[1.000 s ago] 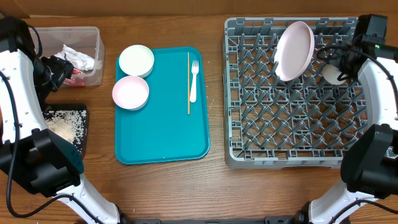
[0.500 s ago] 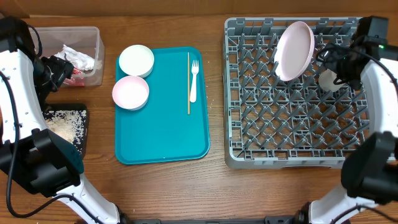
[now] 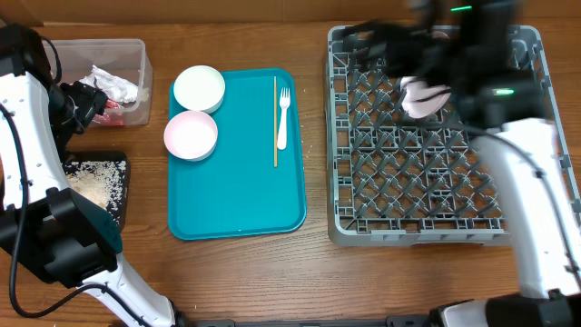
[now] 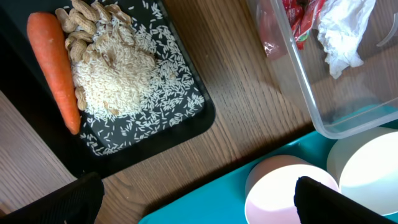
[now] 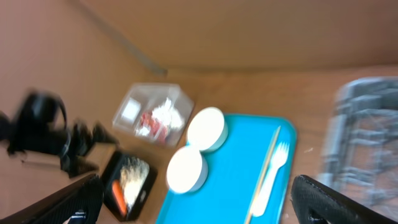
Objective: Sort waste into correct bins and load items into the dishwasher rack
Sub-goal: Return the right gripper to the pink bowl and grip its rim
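Found left end effector point(image 4: 196, 186) spread wide, empty. Noted carrot point(image 4: 55, 68) and rice scraps point(image 4: 118, 74) in black tray point(image 4: 186, 121) ahead-left of it, wrapper point(image 4: 297, 15) and napkin point(image 4: 341, 31) in clear tub point(image 4: 348, 112) ahead-right, table beneath its gap. Found right end effector point(image 5: 199, 193) wide, empty, over rack point(image 3: 418, 191); fork point(image 3: 282, 113), stick point(image 3: 275, 109) ahead on teal tray point(image 3: 236, 182); view blurred.

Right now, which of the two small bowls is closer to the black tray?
The pinkish bowl, at the teal tray's left edge. The whiter bowl sits at the far corner, beside the clear tub.
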